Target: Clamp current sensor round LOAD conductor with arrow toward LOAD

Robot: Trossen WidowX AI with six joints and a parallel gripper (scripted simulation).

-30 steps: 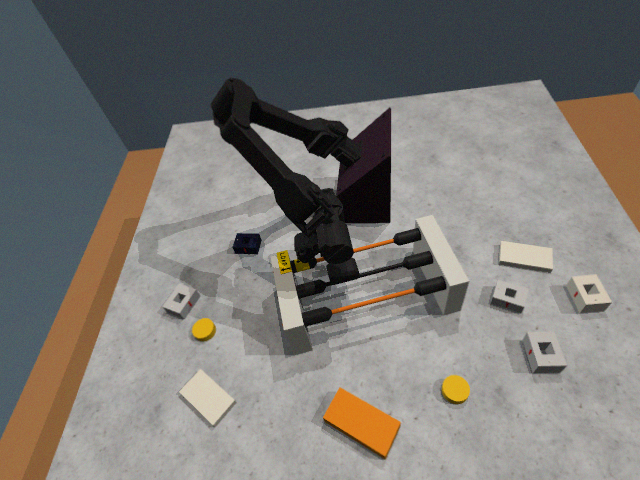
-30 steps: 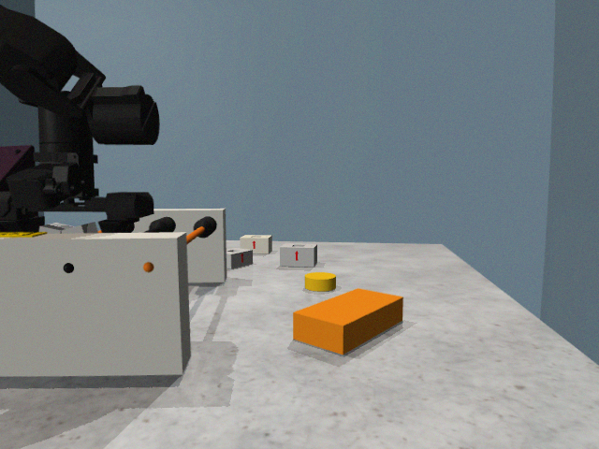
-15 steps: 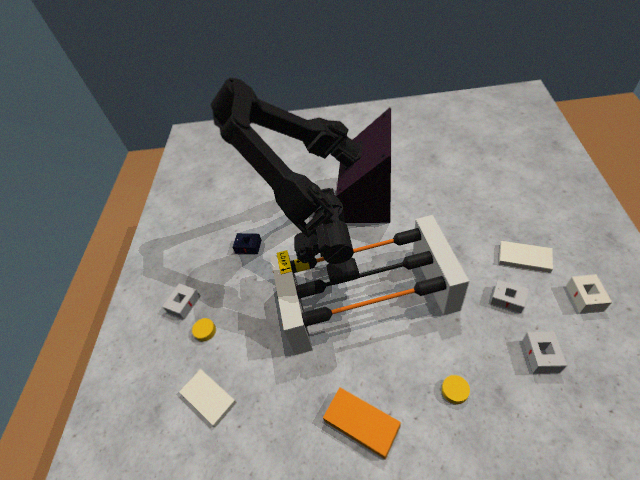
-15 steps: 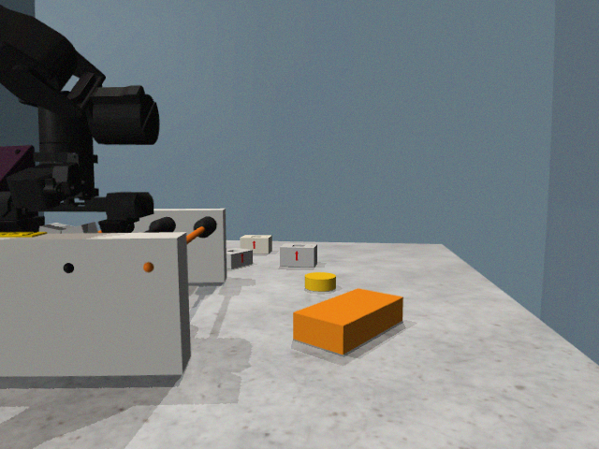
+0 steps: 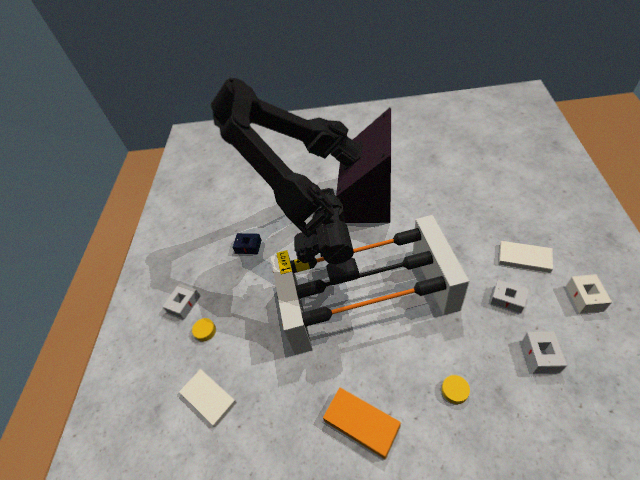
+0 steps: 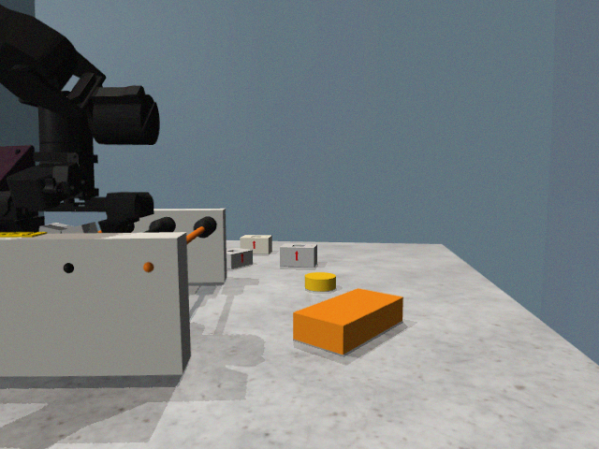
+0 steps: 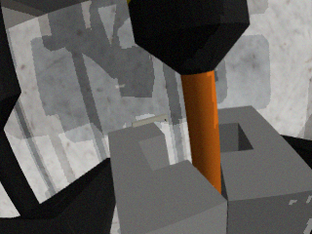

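Navy sensor (image 5: 246, 242): seen on the table (image 5: 465, 155), left of the rig, well apart from the arm
LOAD marker (image 5: 283, 260): yellow tag found on the left end block (image 5: 292, 322), by the rear orange conductor (image 5: 369, 244)
Gripper (image 7: 163, 221): lowered over that rear conductor, close to the marker end
Fingers: pinched on the grey split-core sensor (image 7: 170, 209), its two halves pressed from either side
Sensor position: both halves, still apart at one end, are round the orange conductor, just below its black boot (image 7: 189, 22); the arrow cannot be made out
Right side: three more grey sensors (image 5: 543, 351) and a yellow disc (image 5: 455, 388) are left lying well apart
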